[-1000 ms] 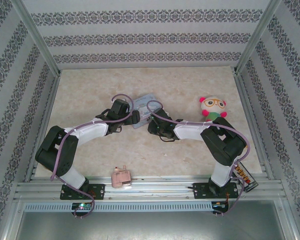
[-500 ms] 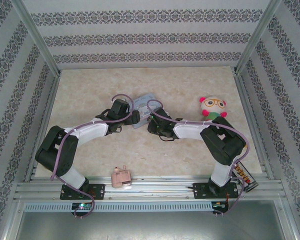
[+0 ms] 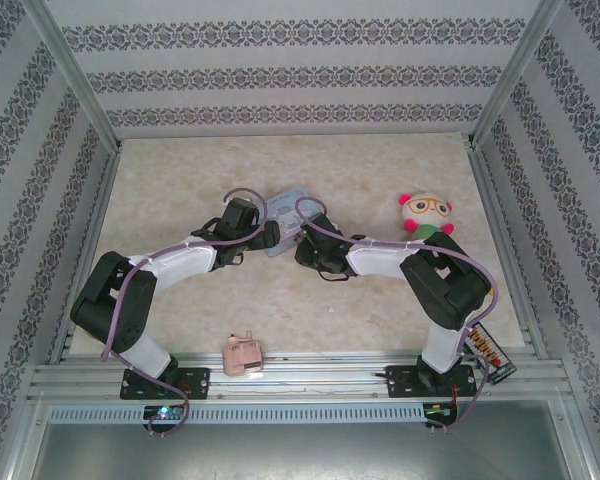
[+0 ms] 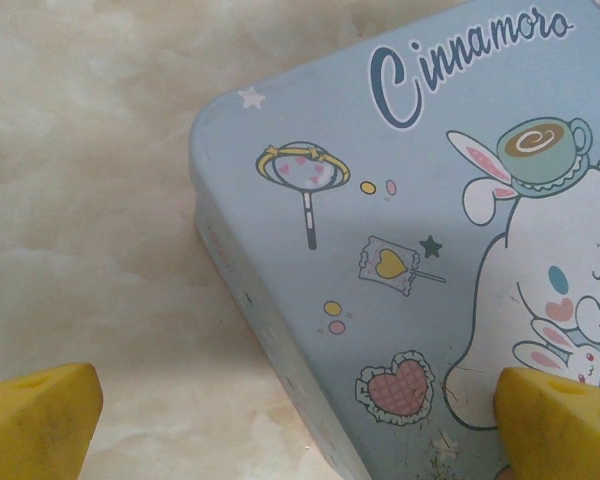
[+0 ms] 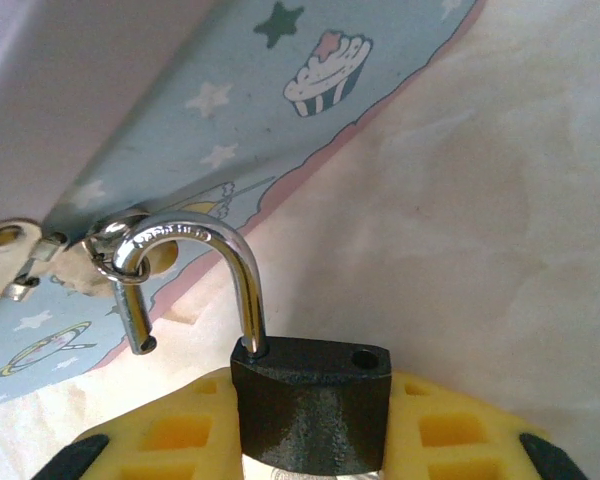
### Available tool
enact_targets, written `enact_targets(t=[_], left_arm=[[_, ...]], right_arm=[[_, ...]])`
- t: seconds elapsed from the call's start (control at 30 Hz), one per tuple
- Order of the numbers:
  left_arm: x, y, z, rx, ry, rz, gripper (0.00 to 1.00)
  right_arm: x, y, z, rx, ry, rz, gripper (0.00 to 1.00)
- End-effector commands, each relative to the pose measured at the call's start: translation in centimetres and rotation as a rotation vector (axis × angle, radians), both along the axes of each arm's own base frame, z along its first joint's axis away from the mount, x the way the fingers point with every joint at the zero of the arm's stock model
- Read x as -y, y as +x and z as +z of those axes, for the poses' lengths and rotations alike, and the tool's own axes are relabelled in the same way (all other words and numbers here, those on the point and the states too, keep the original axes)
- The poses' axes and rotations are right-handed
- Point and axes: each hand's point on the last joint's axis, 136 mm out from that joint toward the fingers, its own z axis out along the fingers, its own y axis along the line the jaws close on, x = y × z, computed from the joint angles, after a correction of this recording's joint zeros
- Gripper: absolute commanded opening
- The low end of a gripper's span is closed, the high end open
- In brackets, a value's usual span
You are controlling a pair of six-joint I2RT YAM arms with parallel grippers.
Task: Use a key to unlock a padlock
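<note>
1 padlock (image 5: 310,400), with a dark, grainy metal body and a smooth silver U-shaped shackle (image 5: 200,245), is clamped by its body between the 2 yellow, ribbed pads (image 5: 160,435) of the right end effector (image 5: 306,435). The shackle's short leg is seen out of the body, and its bend is hooked through 1 metal ring (image 5: 102,243) on 1 pale blue, cartoon-printed tin (image 5: 230,110). The left end effector (image 4: 300,425) is spread wide, 1 pad over the marbled bench (image 4: 90,170) and 1 over the tin's lid.
</note>
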Motion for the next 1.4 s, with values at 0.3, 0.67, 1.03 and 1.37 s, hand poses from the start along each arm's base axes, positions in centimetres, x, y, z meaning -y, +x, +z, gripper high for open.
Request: enact_targets(t=[0.3,0.67,1.03,1.37], left_arm=[[-0.9,-1.9,-2.1,-0.080,0.068,-0.013,0.99],[-1.1,-2.0,-2.2,-0.082,0.079,-0.016,0.99],[-1.1,-2.0,-2.0,-0.078,0.075,-0.018,0.99],[-0.7,-2.1,-1.6,-0.071,0.038,-0.017,0.99]], right_arm=[[-0.4,2.5,0.0,0.059,0.100,-0.075,0.00],[-0.6,3.3,0.7,0.087,0.137,-0.091,0.00],[-0.5,3.9,2.0,0.154,0.193,-0.087,0.00],[0.0,3.6,2.8,0.183,0.206,-0.087,0.00]])
